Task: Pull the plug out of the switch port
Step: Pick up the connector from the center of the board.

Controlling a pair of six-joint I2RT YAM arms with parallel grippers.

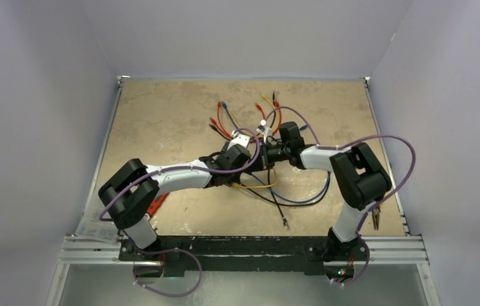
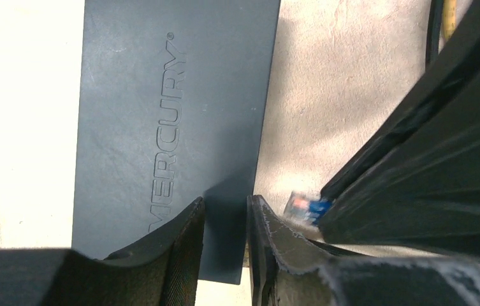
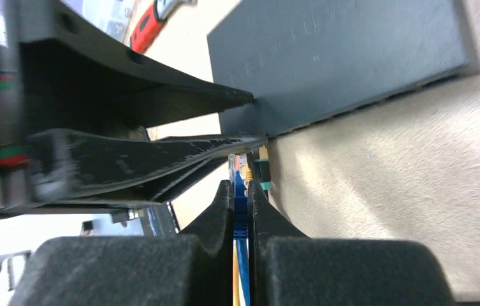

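Beige, mottled counter [image 1: 160,115] enclosed by plain pale grey walls [image 1: 33,95] on three sides. Aluminium rail [image 1: 396,250] along the near edge; lighting even and diffuse.

Tight squeeze at the flat matte black switch [image 2: 160,115]: the left gripper [image 2: 224,233] pinches its edge, the right gripper [image 3: 241,186] clamps the blue plug [image 3: 241,213] just beside, hardly a gap between. Tangled coloured cables [image 1: 240,121] crowd the far side; the tan surface [image 1: 160,108] lies open left.
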